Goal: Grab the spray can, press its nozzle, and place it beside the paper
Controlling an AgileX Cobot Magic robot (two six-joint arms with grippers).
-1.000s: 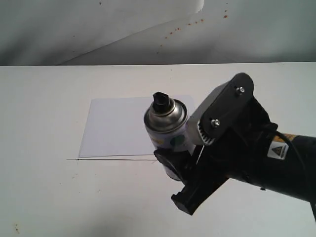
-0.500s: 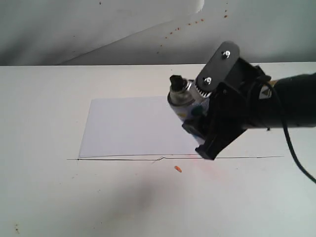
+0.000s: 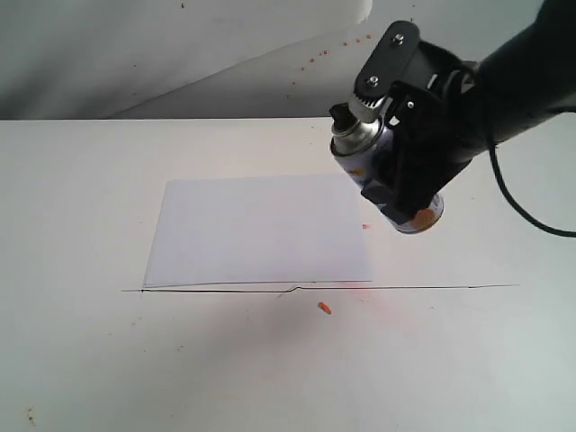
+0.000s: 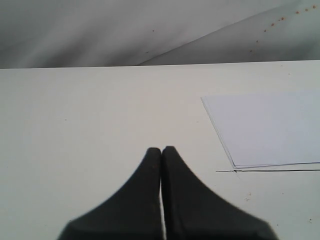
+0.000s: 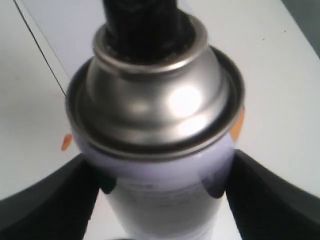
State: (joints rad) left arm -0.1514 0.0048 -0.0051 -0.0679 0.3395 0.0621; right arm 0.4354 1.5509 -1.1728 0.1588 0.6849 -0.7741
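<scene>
Right tool clamps spray can, tilted, upper right.
Risk: released aslant, the can may topple beside paper, or roll.

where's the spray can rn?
Exterior view, right of centre: the spray can is tilted in the right hand's grip, just beyond the paper's upper right corner.

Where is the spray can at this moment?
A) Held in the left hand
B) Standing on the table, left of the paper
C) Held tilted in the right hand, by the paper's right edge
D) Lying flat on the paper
C: the right hand grips the tilted spray can beside the paper.
</scene>
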